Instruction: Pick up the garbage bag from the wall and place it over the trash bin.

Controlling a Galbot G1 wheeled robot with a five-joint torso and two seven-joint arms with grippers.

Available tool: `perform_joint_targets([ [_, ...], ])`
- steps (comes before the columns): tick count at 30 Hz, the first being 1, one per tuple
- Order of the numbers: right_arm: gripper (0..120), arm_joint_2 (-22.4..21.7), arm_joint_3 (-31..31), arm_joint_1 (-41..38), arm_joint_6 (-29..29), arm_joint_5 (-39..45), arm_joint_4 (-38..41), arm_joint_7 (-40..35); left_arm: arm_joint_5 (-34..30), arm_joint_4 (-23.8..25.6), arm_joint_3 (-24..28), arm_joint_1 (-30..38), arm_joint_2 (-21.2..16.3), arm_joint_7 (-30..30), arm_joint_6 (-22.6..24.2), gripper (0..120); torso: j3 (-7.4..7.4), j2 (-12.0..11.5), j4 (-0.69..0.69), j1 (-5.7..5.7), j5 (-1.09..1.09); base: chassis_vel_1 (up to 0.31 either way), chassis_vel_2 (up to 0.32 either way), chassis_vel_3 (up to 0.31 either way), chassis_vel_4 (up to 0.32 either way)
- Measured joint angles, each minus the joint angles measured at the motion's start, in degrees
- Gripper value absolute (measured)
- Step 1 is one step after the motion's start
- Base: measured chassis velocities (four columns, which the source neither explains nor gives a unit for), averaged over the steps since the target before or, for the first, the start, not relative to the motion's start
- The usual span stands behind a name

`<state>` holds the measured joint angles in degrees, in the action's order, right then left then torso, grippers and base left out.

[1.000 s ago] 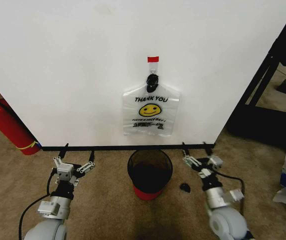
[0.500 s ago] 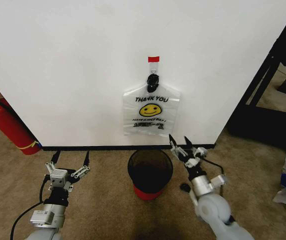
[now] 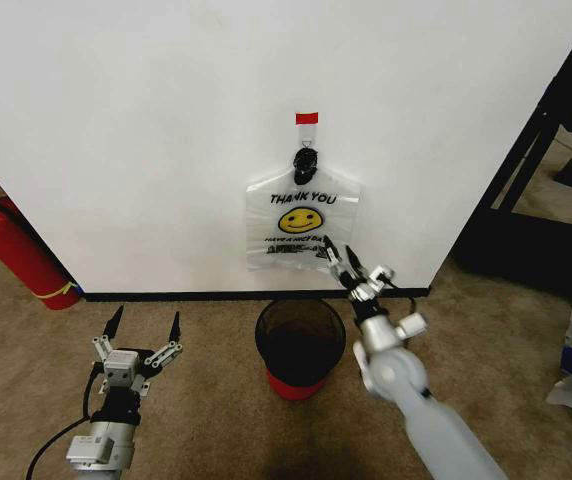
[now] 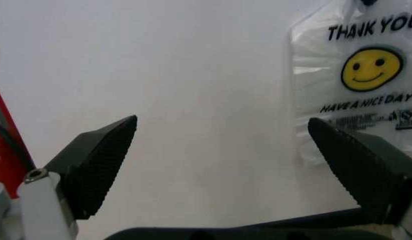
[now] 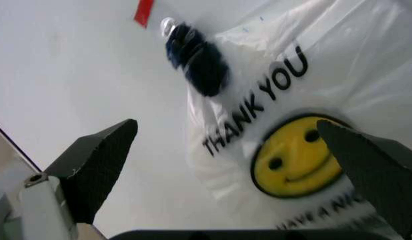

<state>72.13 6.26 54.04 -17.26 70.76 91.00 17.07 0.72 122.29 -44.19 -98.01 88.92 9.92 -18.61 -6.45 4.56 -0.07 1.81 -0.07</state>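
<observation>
My right claw [image 3: 344,256], its two black fingers spread wide and holding nothing, is raised to the lower right corner of the thin see-through plastic garbage bag [image 3: 301,222] printed with "THANK YOU" and a yellow smiley face. I judge the wide spread is meant to take in a fold of the film, since the bag lies flat against the plain white wall [image 3: 146,130] and offers no edge to hook. In the right wrist view a soft dark bundle at the bag's top hangs from a small silvery hook [image 5: 196,59], with a red tape tab [image 5: 144,7] just above it; that single hook is what keeps the bag hanging. Directly beneath the bag, on the brown carpet floor [image 3: 216,400], stands the small round black mesh trash bin [image 3: 300,345] with a red base, near the black baseboard and placed, it seems, so the bag need only come down onto it. My left claw [image 3: 145,333] waits raised, nearly as high as the right one, well left of the bin, likewise fully open and empty. A red fire extinguisher [image 3: 16,250] leans against the wall's left end, apart from the work. The count: one bag, one bin, one hook, one tape tab, one extinguisher, two claws. The pick-up is not yet made.
</observation>
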Motion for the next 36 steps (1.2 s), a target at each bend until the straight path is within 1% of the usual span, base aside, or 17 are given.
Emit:
perform_joint_targets([
  [1, 100, 0.0, 0.0, 0.0, 0.0, 0.0, 0.0, 0.0, 0.0, 0.0, 0.0, 0.0, 0.0, 0.0, 0.0, 100, 0.0, 0.0, 0.0, 0.0, 0.0, 0.0, 0.0, 0.0, 0.0],
  [2, 100, 0.58, -0.46, -2.03, -0.1, 2.37, -2.51, 1.99, -0.16, 0.36, -0.08, -0.32, 0.39, 0.05, 0.1, 100, 0.0, 0.0, -0.03, 0.0, -0.01, 0.0, 0.0, 0.0, 0.0],
  [3, 100, 1.2, -0.75, -4.38, -0.05, 5.06, -4.73, 4.03, -0.77, 1.0, -0.05, -0.7, 0.8, 0.17, 0.52, 100, -0.01, 0.0, -0.02, 0.01, 0.04, 0.0, 0.0, 0.0, 0.0],
  [4, 100, 2.02, -0.96, -7.32, 0.31, 8.26, -6.96, 6.08, -2.04, 1.98, 0.22, -1.17, 1.22, 0.22, 1.54, 100, 0.0, 0.0, -0.01, 0.0, 0.01, 0.0, 0.0, 0.0, 0.0],
  [5, 100, 4.1, -1.24, -13.23, 2.09, 12.76, -12.04, 10.03, -3.62, 3.28, 0.65, -1.48, 2.04, 0.26, 3.3, 100, 0.0, 0.0, -0.02, 0.0, 0.02, 0.0, 0.0, 0.0, 0.0],
  [6, 100, 4.55, -1.26, -14.29, 2.62, 13.26, -13.11, 11.0, -3.55, 3.28, 0.65, -1.44, 2.21, 0.28, 3.39, 100, 0.0, 0.0, -0.02, 0.0, -0.02, 0.0, 0.0, 0.0, 0.0],
  [7, 100, 5.22, -1.28, -15.6, 3.45, 13.75, -14.54, 12.27, -3.45, 3.17, 0.66, -1.35, 2.39, 0.28, 3.41, 100, 0.0, 0.0, -0.02, 0.0, 0.01, 0.0, 0.0, 0.0, 0.0],
  [8, 100, 5.79, -1.29, -16.61, 4.18, 13.91, -15.7, 13.28, -3.35, 2.83, 0.68, -1.29, 2.6, 0.28, 3.41, 100, 0.0, 0.0, -0.01, 0.0, 0.03, 0.0, 0.0, 0.0, 0.0],
  [10, 100, 6.38, -1.36, -17.62, 4.89, 13.93, -16.97, 14.76, -3.15, 2.28, 0.72, -1.13, 2.84, 0.29, 3.34, 100, 0.0, 0.0, -0.01, 0.0, -0.01, 0.0, 0.0, 0.0, 0.0],
  [14, 100, 7.17, -1.77, -18.68, 5.57, 13.66, -18.75, 16.66, -2.9, 1.54, 0.93, -0.78, 3.15, 0.28, 3.21, 100, 0.0, 0.0, -0.02, 0.0, 0.01, 0.0, 0.0, 0.0, 0.0],
  [17, 100, 8.63, -1.76, -19.96, 6.13, 12.79, -21.19, 18.2, -2.67, 1.17, 1.17, -0.63, 3.29, 0.88, 3.11, 100, 0.01, 0.0, -0.02, 0.0, 0.0, 0.0, 0.0, 0.0, 0.0],
  [22, 100, 10.55, -1.3, -21.37, 6.27, 11.19, -24.49, 19.14, -2.54, 0.99, 1.26, -0.63, 3.27, 1.55, 2.92, 100, 0.0, 0.0, 0.0, 0.0, 0.01, 0.0, 0.0, 0.0, 0.0],
  [29, 100, 11.42, -0.93, -22.27, 6.29, 9.5, -27.7, 20.37, -2.72, 0.44, 1.2, -0.19, 2.87, 1.66, 2.88, 100, 0.01, 0.0, -0.02, 0.0, 0.01, 0.0, 0.0, 0.0, 0.0],
  [36, 99, 13.53, -0.09, -24.17, 6.19, 7.11, -31.76, 20.8, -3.07, 0.63, 0.79, -0.39, 2.3, 1.66, 2.14, 100, 0.01, 0.0, -0.02, 0.0, 0.01, 0.0, 0.0, 0.0, 0.0],
])
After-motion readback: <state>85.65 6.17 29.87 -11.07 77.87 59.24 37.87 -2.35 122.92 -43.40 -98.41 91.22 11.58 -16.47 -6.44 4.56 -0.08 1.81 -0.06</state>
